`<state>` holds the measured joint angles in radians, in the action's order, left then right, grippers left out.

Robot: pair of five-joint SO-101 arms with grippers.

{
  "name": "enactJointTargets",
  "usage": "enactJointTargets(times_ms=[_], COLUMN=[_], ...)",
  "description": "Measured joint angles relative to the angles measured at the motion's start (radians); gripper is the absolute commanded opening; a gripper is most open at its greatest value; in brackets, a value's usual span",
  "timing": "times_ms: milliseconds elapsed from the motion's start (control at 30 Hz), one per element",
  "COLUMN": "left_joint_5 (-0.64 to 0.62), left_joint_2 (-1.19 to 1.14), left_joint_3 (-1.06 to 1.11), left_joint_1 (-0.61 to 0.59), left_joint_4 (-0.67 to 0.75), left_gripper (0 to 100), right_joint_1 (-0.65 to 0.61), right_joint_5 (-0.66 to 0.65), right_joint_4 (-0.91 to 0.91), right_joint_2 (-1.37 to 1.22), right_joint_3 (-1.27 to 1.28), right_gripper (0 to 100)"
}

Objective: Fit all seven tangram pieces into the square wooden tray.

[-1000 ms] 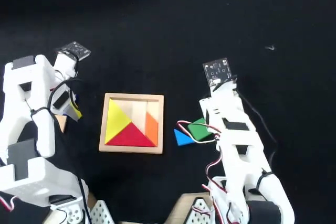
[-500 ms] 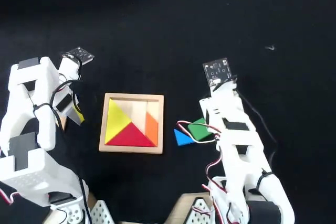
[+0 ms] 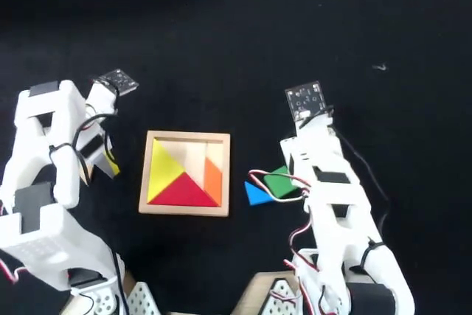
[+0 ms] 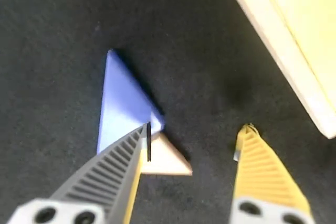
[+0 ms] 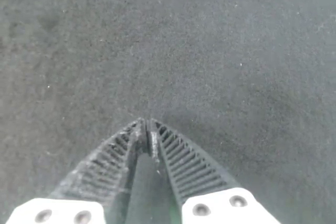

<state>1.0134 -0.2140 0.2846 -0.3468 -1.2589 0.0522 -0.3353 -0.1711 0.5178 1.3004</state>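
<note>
Tangram triangle (image 4: 123,103), smooth blue, beside empty gaping left jaws; right jaws closed.

The black table (image 3: 221,49) held the wooden tray (image 3: 186,136), with a green piece (image 3: 279,181) and a blue piece (image 3: 255,195) beside it.

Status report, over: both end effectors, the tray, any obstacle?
Left end effector open over small blue triangle and pale wooden triangle. Right end effector shut over black cloth. Square wooden tray holds yellow triangle, red triangle, orange piece. No obstacle seen.
</note>
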Motion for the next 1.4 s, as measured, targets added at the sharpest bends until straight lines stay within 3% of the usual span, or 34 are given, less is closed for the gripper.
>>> enactJointTargets(times_ms=[267, 900, 1067, 1400], left_joint_5=[0.0, 0.009, 0.009, 0.012], left_joint_2=[-0.084, -0.037, -0.035, -0.035], left_joint_3=[-0.003, -0.02, -0.012, 0.035], left_joint_1=[0.005, -0.006, -0.028, -0.044], left_joint_4=[0.078, 0.1, 0.216, 0.275], left_gripper=[27, 27, 27, 27], right_joint_1=[0.0, 0.0, 0.0, 0.0], right_joint_5=[0.0, 0.0, 0.0, 0.0], right_joint_4=[0.0, 0.0, 0.0, 0.0], right_joint_2=[0.0, 0.0, 0.0, 0.0], right_joint_3=[0.0, 0.0, 0.0, 0.0], right_gripper=[1.5, 1.5, 1.5, 1.5])
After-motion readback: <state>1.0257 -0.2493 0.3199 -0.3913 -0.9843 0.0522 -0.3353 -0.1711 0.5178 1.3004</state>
